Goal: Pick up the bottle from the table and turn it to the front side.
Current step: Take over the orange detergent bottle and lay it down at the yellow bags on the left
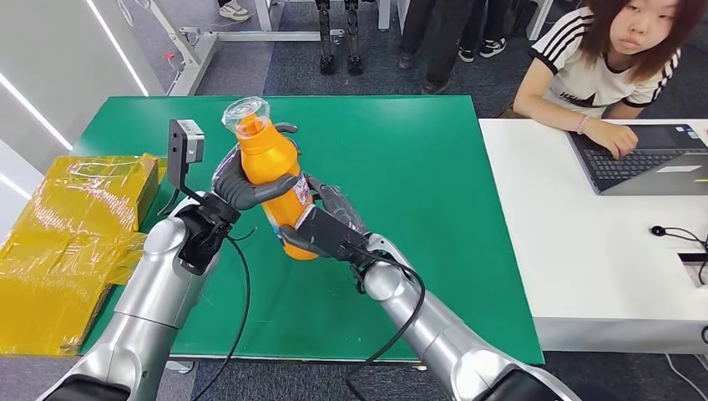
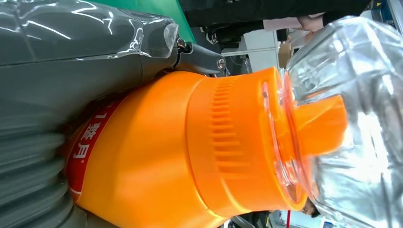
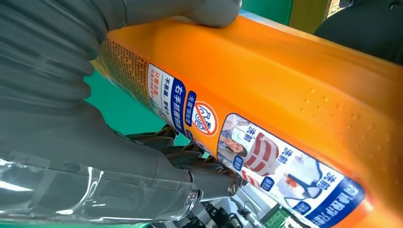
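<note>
Head view: left hand grips the orange bottle around its upper body, right hand clasps its lower part. Bottle is held nearly upright, tilted slightly, clear cap uppermost, above the green table.

Head view: taken from high on the robot's body, facing forward and down over the green surface, both arms entering from below. Left wrist view: very close behind the left hand, turned sideways, at the bottle neck. Right wrist view: equally close behind the right hand, along the bottle's label. All three views share the bottle.
</note>
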Robot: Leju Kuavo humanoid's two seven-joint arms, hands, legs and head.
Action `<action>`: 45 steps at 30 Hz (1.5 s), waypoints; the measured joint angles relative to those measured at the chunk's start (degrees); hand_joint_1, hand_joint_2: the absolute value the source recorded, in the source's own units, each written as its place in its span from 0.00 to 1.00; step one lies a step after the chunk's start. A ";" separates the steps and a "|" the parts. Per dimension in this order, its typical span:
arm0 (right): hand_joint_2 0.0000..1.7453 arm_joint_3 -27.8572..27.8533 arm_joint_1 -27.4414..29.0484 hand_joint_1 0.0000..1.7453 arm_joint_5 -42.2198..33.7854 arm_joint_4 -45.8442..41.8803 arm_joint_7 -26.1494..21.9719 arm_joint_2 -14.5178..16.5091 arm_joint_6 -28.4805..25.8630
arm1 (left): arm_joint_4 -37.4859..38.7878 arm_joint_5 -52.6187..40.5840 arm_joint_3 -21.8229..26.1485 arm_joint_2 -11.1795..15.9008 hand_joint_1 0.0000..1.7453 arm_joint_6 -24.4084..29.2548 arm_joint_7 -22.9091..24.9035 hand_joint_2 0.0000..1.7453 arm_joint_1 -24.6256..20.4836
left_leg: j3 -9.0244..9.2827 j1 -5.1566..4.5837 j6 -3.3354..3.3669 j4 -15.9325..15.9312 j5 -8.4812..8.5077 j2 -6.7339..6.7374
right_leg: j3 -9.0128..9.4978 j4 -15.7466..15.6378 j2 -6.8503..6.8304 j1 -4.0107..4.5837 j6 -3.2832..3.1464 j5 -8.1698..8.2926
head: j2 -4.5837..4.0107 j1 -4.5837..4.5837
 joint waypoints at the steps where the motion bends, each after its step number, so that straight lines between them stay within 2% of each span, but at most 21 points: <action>1: 1.00 0.00 0.01 1.00 0.00 0.01 0.00 0.04 0.00 | 0.00 -0.01 0.00 0.00 1.00 0.00 0.00 1.00 0.00 | 0.00 0.00 0.00 0.00 0.00 0.00 | 0.00 0.00 0.00 0.00 0.00 0.00 | 0.00 0.00; 16: 1.00 0.02 0.03 0.99 0.01 0.03 -0.04 0.13 -0.02 | 0.02 0.11 0.00 0.00 1.00 -0.08 0.00 1.00 0.00 | 0.00 0.00 0.00 0.00 0.00 0.00 | 0.00 0.00 0.00 0.00 0.00 0.00 | 0.00 -0.01; 17: 1.00 0.02 0.03 0.94 0.01 0.05 -0.07 0.14 -0.02 | 0.03 0.28 0.00 0.00 1.00 -0.16 0.01 1.00 0.00 | 0.00 0.00 0.00 0.00 0.00 0.00 | 0.00 0.00 0.00 0.00 0.00 0.00 | 0.00 -0.01; 18: 1.00 0.01 0.03 0.83 0.01 0.11 -0.14 0.14 -0.04 | 0.06 0.55 0.00 0.00 1.00 -0.31 0.01 1.00 0.00 | 0.00 0.00 0.00 0.00 0.00 0.00 | 0.00 0.00 0.00 0.00 0.00 0.00 | 0.00 -0.01; 19: 1.00 0.01 0.03 0.66 0.01 0.19 -0.21 0.14 -0.06 | 0.11 0.84 0.00 0.00 1.00 -0.47 0.02 1.00 0.00 | 0.00 0.00 0.00 0.00 0.00 0.00 | 0.00 0.00 0.00 0.00 0.00 0.00 | 0.00 0.00; 20: 1.00 0.00 0.03 0.42 0.01 0.27 -0.32 0.13 -0.08 | 0.20 1.16 0.00 0.00 1.00 -0.61 0.02 1.00 0.00 | 0.00 0.00 0.00 0.00 0.00 0.00 | 0.00 0.00 0.00 0.00 0.00 0.00 | 0.00 0.00; 21: 1.00 0.00 0.04 0.22 -0.01 0.37 -0.49 0.13 -0.09 | 0.31 1.48 0.01 0.01 1.00 -0.74 0.02 1.00 0.00 | 0.00 0.00 0.00 0.00 0.00 0.00 | 0.00 0.00 0.00 0.00 0.00 0.00 | 0.00 0.01; 22: 1.00 0.00 0.05 0.09 -0.03 0.46 -0.65 0.12 -0.07 | 0.41 1.78 0.01 0.02 1.00 -0.82 0.02 1.00 0.00 | 0.00 0.00 0.00 0.00 0.00 0.01 | -0.01 0.00 0.01 0.00 0.00 0.00 | 0.00 0.01; 23: 1.00 0.00 0.05 0.00 -0.05 0.57 -0.80 0.12 -0.05 | 0.51 2.08 0.02 0.04 1.00 -0.89 0.02 1.00 0.00 | 0.00 0.00 0.00 0.00 0.00 0.01 | -0.01 0.00 0.01 0.00 0.00 0.00 | 0.00 0.01; 27: 1.00 -0.01 0.22 0.00 -0.46 1.02 -1.05 0.07 0.22 | 0.67 2.03 0.01 0.11 1.00 -0.54 -0.44 1.00 0.01 | 0.00 0.00 0.00 0.00 0.00 0.01 | -0.02 0.00 0.01 0.00 0.00 0.00 | 0.00 -0.01; 29: 1.00 -0.11 1.44 0.00 -1.59 0.33 -1.59 -0.50 0.58 | 0.61 -3.02 -0.59 0.64 1.00 4.09 -3.30 1.00 -0.40 | 0.00 0.01 0.00 0.01 0.00 0.00 | -0.02 -0.01 -0.01 0.00 0.00 0.00 | 0.00 0.00; 30: 1.00 -0.20 2.83 0.00 -2.35 -0.88 -2.00 -1.18 0.73 | 0.57 -8.90 -1.27 1.10 1.00 9.40 -5.31 1.00 -1.01 | 0.00 0.01 0.00 0.02 0.00 -0.03 | -0.03 -0.01 -0.04 0.01 0.00 0.00 | 0.00 0.01; 33: 1.00 -0.58 9.09 0.00 -3.95 -7.49 -2.66 -4.50 0.77 | 0.89 -38.39 -3.11 2.35 1.00 32.23 -8.15 1.00 -4.25 | -0.07 0.00 0.00 0.04 0.00 -0.09 | -0.04 -0.02 -0.10 0.01 0.00 0.00 | 0.00 0.01; 34: 1.00 -0.77 11.29 0.00 -4.20 -10.13 -2.65 -5.73 0.71 | 1.25 -48.63 -3.40 2.68 1.00 38.28 -8.06 1.00 -5.47 | -0.08 0.00 0.00 0.04 0.00 -0.09 | -0.04 -0.02 -0.11 0.00 0.01 0.00 | 0.00 0.01; 35: 1.00 -0.96 13.39 0.00 -4.36 -12.85 -2.63 -6.88 0.65 | 1.72 -56.89 -3.68 3.03 1.00 42.08 -7.89 1.00 -6.62 | -0.09 0.00 0.01 0.04 -0.01 -0.10 | -0.04 -0.03 -0.12 0.00 0.01 -0.01 | 0.00 0.01; 36: 1.00 -1.16 15.37 0.00 -4.44 -15.59 -2.62 -7.98 0.52 | 2.22 -62.82 -3.99 3.35 1.00 44.29 -7.70 1.00 -7.55 | -0.10 -0.01 0.01 0.04 -0.01 -0.10 | -0.04 -0.04 -0.14 0.00 0.01 -0.01 | 0.00 0.01; 38: 1.00 -1.71 18.99 0.00 -4.47 -20.84 -2.62 -9.92 0.06 | 3.08 -67.64 -4.43 3.80 1.00 45.85 -7.45 1.00 -8.48 | -0.10 -0.02 0.00 0.03 -0.03 -0.08 | -0.04 -0.05 -0.11 -0.01 0.02 -0.02 | 0.00 0.02; 41: 1.00 -2.77 23.40 0.00 -4.38 -27.38 -2.63 -12.31 -0.58 | 3.98 -68.44 -4.78 4.20 1.00 47.43 -7.18 1.00 -8.64 | -0.10 -0.02 -0.01 0.03 -0.07 0.05 | -0.08 -0.06 0.01 -0.01 0.02 -0.01 | 0.00 0.01; 45: 1.00 -3.64 26.33 0.00 -4.30 -32.43 -2.62 -14.12 -0.89 | 4.80 -68.96 -5.39 4.57 1.00 47.95 -7.08 1.00 -8.70 | -0.09 0.00 -0.02 0.03 -0.06 0.06 | -0.10 -0.05 0.03 -0.01 0.01 -0.01 | 0.00 0.01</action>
